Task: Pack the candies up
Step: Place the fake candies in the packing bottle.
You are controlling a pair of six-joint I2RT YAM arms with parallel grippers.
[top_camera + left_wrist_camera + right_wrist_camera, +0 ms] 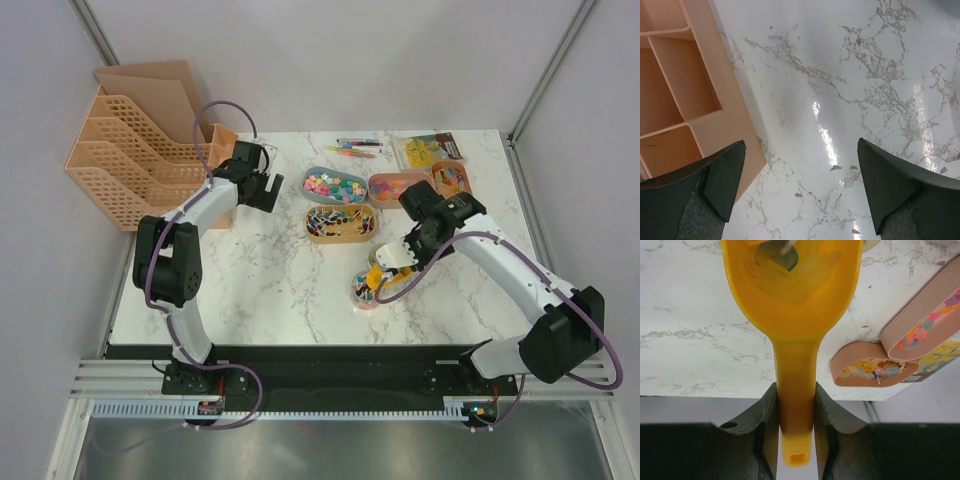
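Between the right gripper's point(795, 407) fingers point(765, 415) sits the handle of the yellow scoop point(790, 300), pinched firmly from both sides, with the bowl pointing away from the wrist. Whether the bowl carries anything cannot be told through the tinted plastic. From above, the scoop hangs at a small round cup point(357, 292) near the middle of the marble table point(260, 290), and the cup already shows a mix of coloured sweets. The candies point(335, 185) mostly lie further back, in a blue tray point(306, 178), a tan tray point(340, 240) just in front of it and two pink trays point(375, 180) to the right. The left gripper point(800, 185) has its fingers point(722, 175) spread wide with nothing between them, hovering over bare marble beside the orange file rack point(680, 90).

The step in hand looks like filling the cup by the scoopful. Next, the right arm probably needs to tip the scoop's lip squarely over the cup's mouth so sweets slide in rather than onto the table, then go back to a tray for another load; so small a cup could be nudged over
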